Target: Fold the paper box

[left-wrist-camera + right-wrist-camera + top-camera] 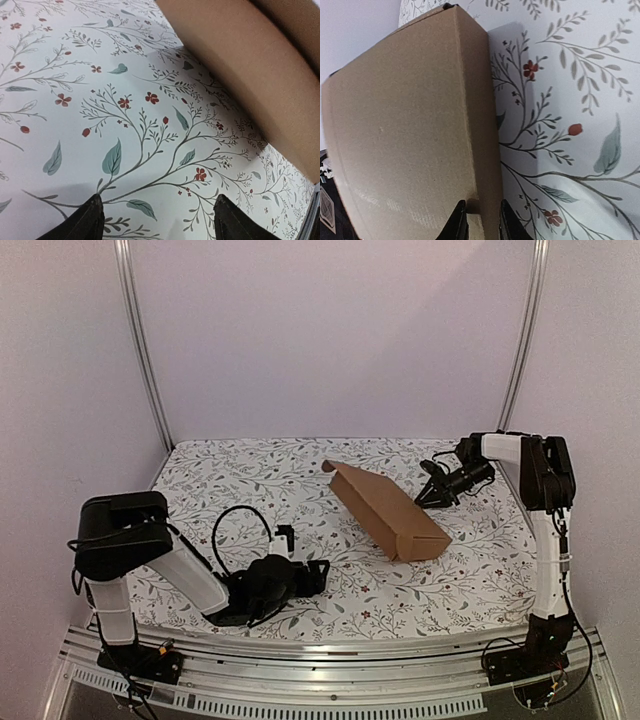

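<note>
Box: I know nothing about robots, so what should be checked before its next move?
1. Right gripper on the box edge: ok, cardboard sits between its jaws.
2. Grip firm enough to fold or lift: cannot tell.
3. Left gripper free to help: ok, it is open, empty, low by the table and apart from the box.
4. Box fully closed: cannot tell; a rounded tab sticks out at its far end.
5. Arms apart from each other: ok.
</note>
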